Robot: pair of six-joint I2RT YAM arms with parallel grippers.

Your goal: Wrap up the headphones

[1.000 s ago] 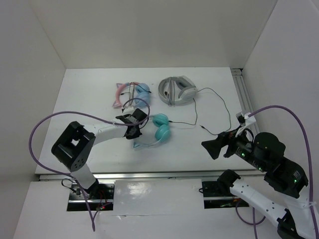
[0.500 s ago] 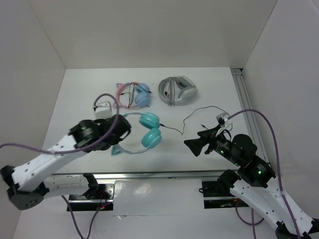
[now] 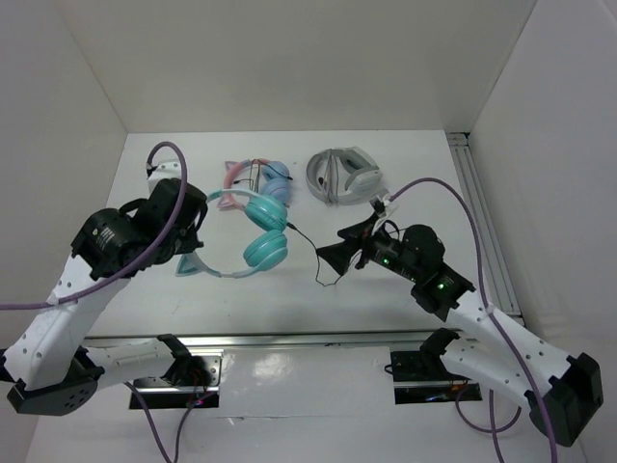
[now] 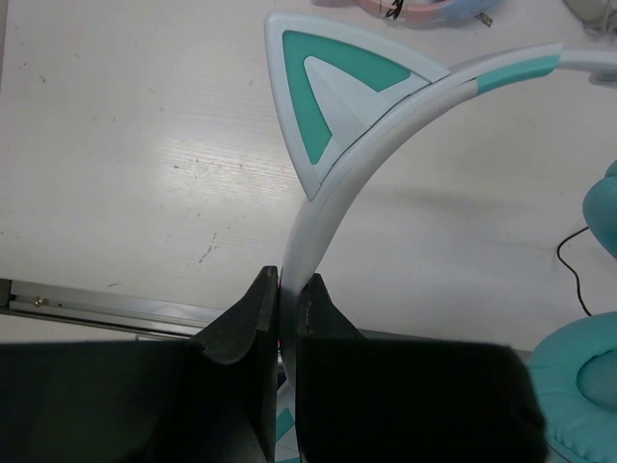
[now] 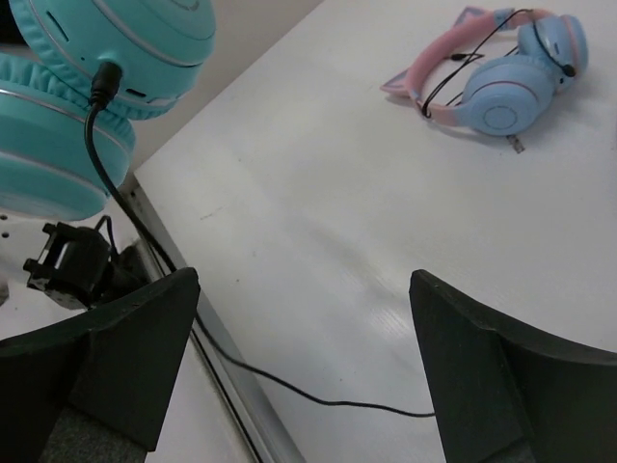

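My left gripper (image 4: pixel 286 294) clamped on the headband (image 4: pixel 333 183) of the teal headphones (image 3: pixel 264 248), cups above the tabletop (image 3: pixel 386 299), my right gripper (image 5: pixel 304 318) gaping wide beside the black cable (image 5: pixel 90 130)

Top external: looked down from above and behind the arm bases over the whole desk (image 3: pixel 434 164).
Left wrist: sat close, facing down past the left end effector (image 4: pixel 286 285).
Right wrist: faced obliquely across the desk.
Shared: the headphones (image 3: pixel 265 246), in all three.
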